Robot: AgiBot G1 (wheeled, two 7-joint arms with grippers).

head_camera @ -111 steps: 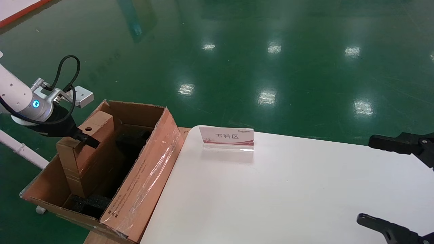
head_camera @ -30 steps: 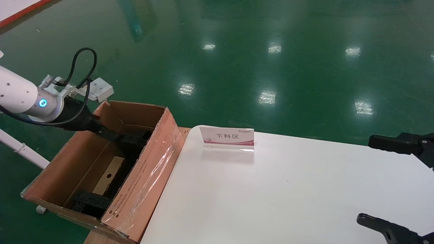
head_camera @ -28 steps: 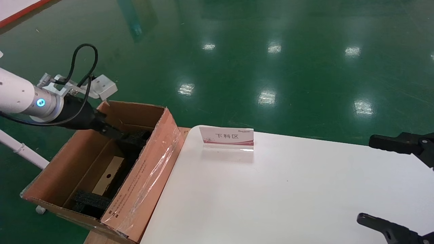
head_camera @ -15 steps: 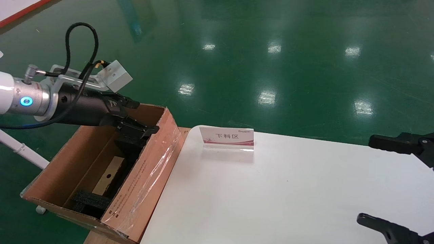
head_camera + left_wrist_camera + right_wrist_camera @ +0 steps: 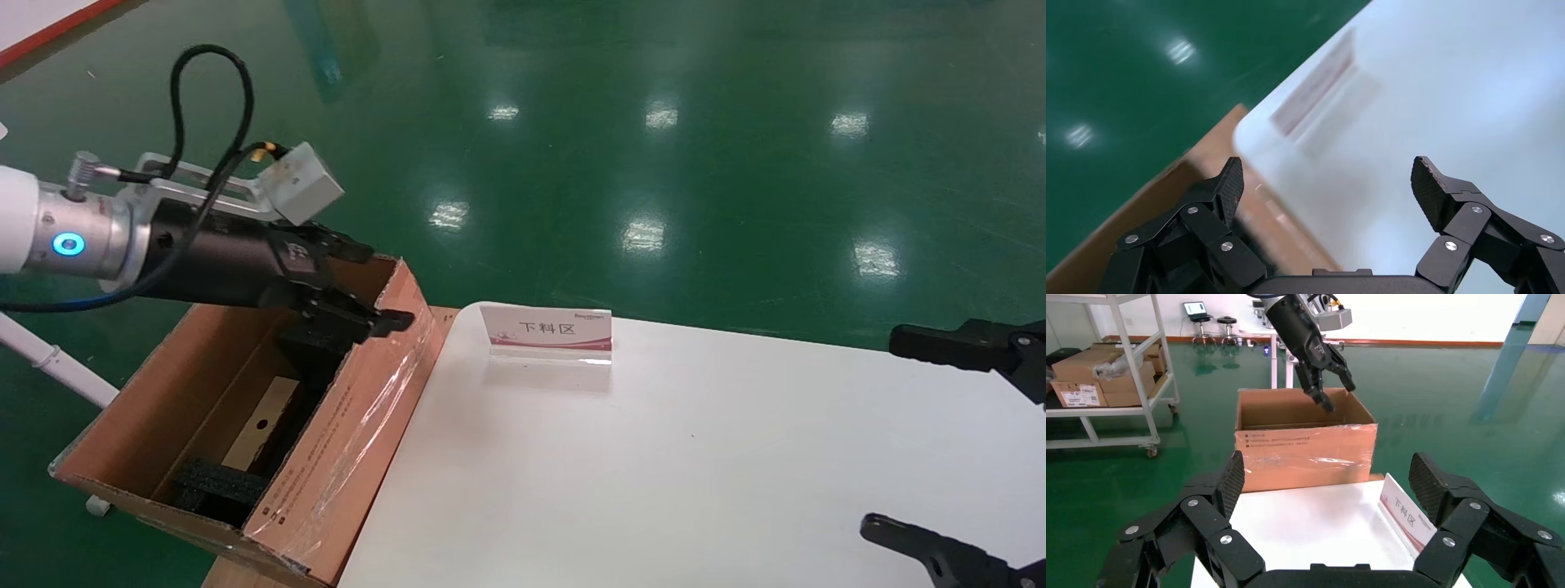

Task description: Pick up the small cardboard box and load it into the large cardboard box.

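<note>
The small cardboard box (image 5: 265, 408) lies inside the large cardboard box (image 5: 359, 408), tan face with the round hole up, between black foam blocks (image 5: 214, 483). The large box stands off the table's left end and also shows in the right wrist view (image 5: 1303, 450). My left gripper (image 5: 380, 286) is open and empty, above the large box's far right corner, pointing towards the table; it also shows in the left wrist view (image 5: 1329, 177) and the right wrist view (image 5: 1333, 386). My right gripper (image 5: 881, 431) is open and empty over the table's right edge.
A white table (image 5: 695, 457) carries a small sign stand with red print (image 5: 546, 333) near its far left corner. The green floor lies beyond. In the right wrist view a metal shelf cart with cartons (image 5: 1107, 373) stands behind the large box.
The small box, earlier held upright in the large box by my left gripper, now lies flat inside. My left gripper has let go, risen and swung right towards the table. The right arm has not moved.
</note>
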